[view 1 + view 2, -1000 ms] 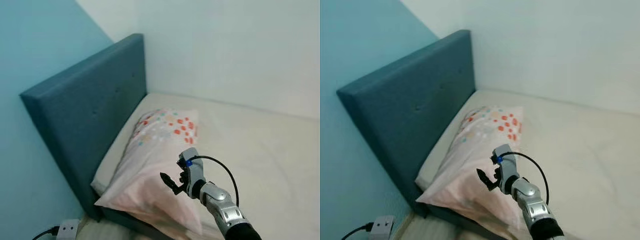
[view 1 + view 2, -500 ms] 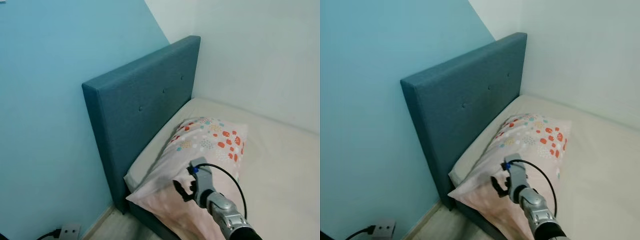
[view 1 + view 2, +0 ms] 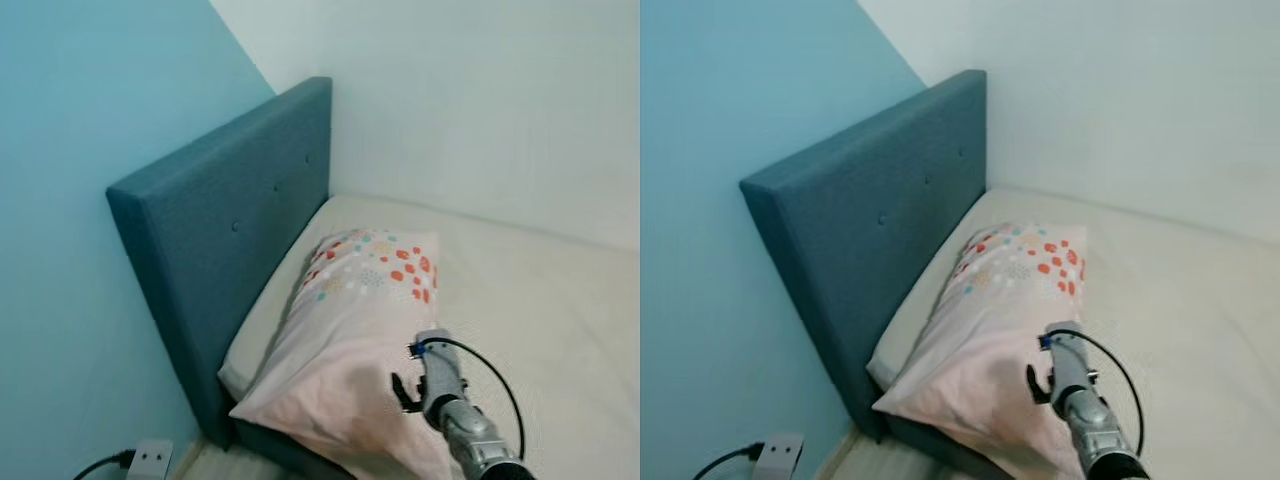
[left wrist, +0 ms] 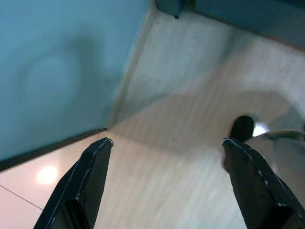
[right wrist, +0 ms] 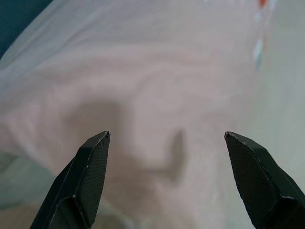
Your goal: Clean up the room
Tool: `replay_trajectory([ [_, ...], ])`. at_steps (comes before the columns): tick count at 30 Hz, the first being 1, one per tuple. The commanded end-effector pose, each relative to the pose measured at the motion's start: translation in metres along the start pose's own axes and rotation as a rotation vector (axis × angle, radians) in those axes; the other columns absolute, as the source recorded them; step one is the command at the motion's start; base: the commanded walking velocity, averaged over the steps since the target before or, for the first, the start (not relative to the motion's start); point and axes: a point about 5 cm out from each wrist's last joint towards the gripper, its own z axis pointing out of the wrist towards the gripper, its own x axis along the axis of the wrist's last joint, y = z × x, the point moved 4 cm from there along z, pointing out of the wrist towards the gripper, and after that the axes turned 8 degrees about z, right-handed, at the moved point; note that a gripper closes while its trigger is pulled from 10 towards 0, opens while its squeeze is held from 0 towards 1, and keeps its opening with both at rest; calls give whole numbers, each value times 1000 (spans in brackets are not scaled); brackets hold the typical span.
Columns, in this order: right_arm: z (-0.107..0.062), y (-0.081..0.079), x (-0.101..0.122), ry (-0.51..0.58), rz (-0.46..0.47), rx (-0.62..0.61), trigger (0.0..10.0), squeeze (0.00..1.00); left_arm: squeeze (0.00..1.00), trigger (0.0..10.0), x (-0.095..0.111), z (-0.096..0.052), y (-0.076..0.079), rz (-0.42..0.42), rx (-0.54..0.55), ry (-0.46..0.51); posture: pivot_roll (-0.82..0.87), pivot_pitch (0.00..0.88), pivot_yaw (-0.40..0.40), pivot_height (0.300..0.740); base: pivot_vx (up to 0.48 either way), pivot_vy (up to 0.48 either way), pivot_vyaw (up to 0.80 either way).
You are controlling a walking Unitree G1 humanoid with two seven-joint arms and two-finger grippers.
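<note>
Pink pillow with coloured dots lying on the bed beside the blue headboard, right gripper just above its plain end, fingers spread, left gripper spread over floor.

A pink dotted fabric pillow lies on the cream mattress along its head edge, against the teal upholstered headboard.

Pale pink pillow with red, perhaps orange, dots; teal headboard.
</note>
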Motion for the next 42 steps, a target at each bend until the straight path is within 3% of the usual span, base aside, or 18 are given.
replay_trajectory([
  [1, 1, 2, 7, 24, 4, -12, 10000, 0, 0, 10000, -1, 0, -1, 11, -1, -7, 25, 0, -3, 730, 0, 259, 0],
  [11, 3, 1, 9, 36, 8, -23, 10000, 0, 0, 10000, -4, -1, 5, 13, -62, -3, 25, 0, 1, 730, 0, -5, 0],
  [20, 2, 0, 8, 38, 16, -12, 10000, 0, 0, 10000, -1, 0, 5, -1, -53, 5, 22, 0, 0, 730, 0, -32, 0],
  [28, 3, -4, 10, 53, 31, 9, 10000, 0, 0, 10000, -2, 0, 4, 10, -45, -4, 22, 0, -2, 730, 0, -454, 0],
  [42, 6, -11, 26, 96, 121, 41, 10000, 0, 0, 10000, -5, -1, -5, 40, 14, -18, 27, 0, -5, 730, 0, 0, 0],
])
